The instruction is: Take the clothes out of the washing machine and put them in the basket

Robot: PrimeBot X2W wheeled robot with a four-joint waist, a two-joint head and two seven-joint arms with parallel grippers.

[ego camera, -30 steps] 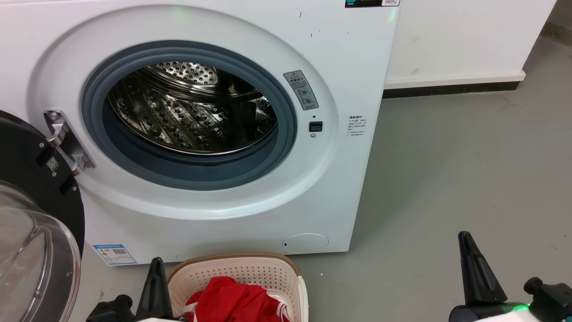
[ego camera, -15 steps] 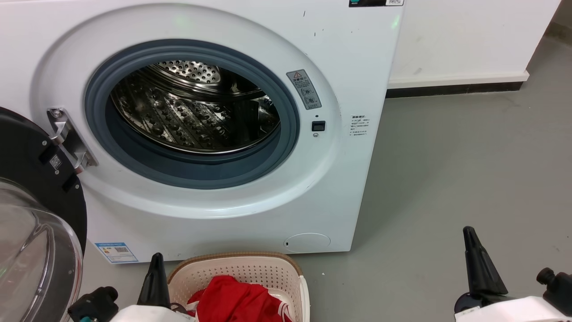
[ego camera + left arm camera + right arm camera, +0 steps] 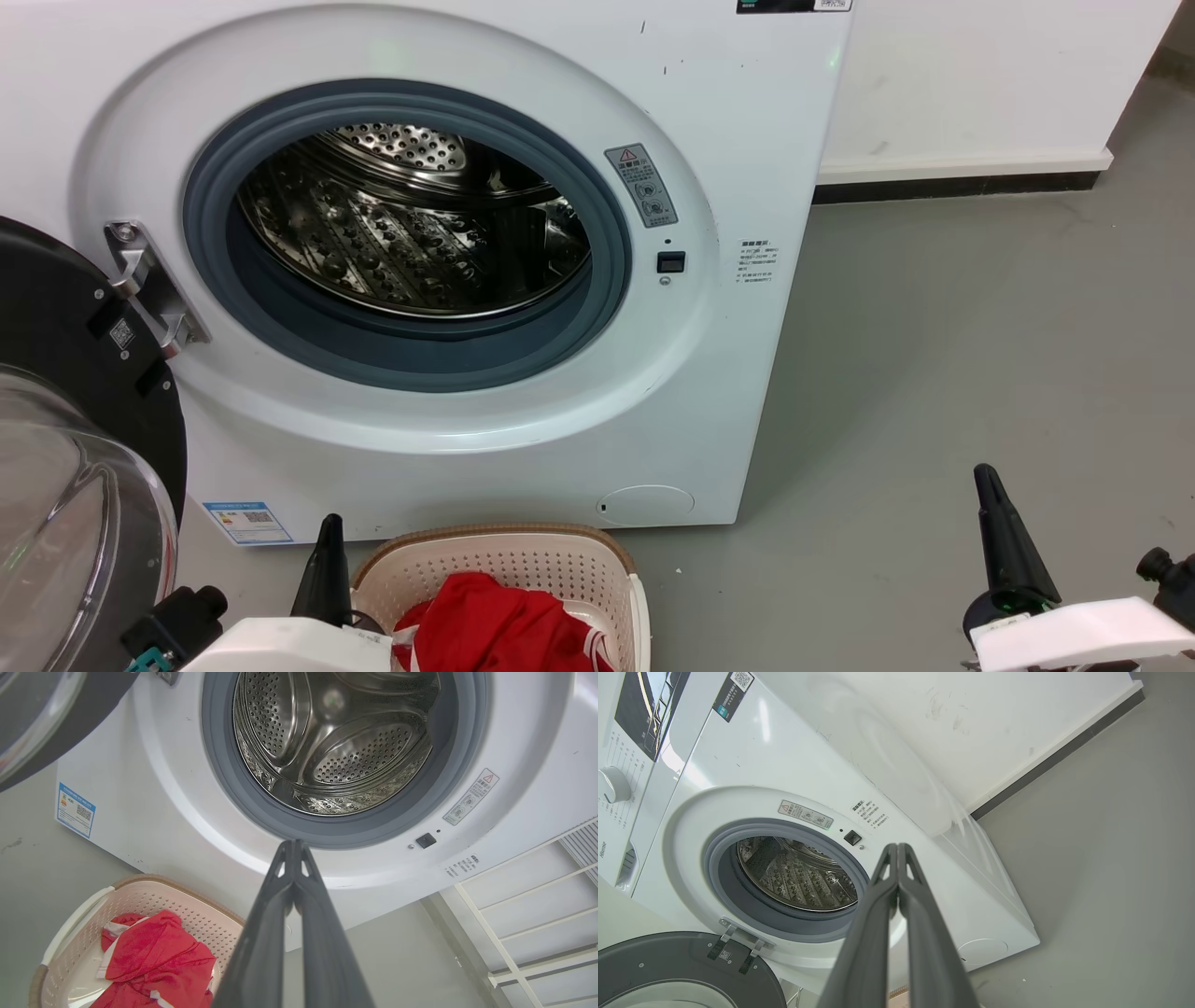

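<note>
Now you are finishing up — the clothes (image 3: 485, 621) are lying in the basket (image 3: 509, 565) by the washing machine (image 3: 523, 448), whose drum (image 3: 411, 243) is looking empty. Your left gripper (image 3: 295, 845) and right gripper (image 3: 897, 847) are pressing their fingers together, holding nothing. Next, probably, you are just checking the drum.

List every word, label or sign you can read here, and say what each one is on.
"Hisense": on the washing machine, bottom of the control panel below the dial, right wrist view.
Warning sticker beside the porthole: red triangle sign; its text is too small to read.
Blue label low on the front: QR code; text too small.
Printed lines right of the porthole: too small.
QR sticker on the upper front: unreadable.
</note>
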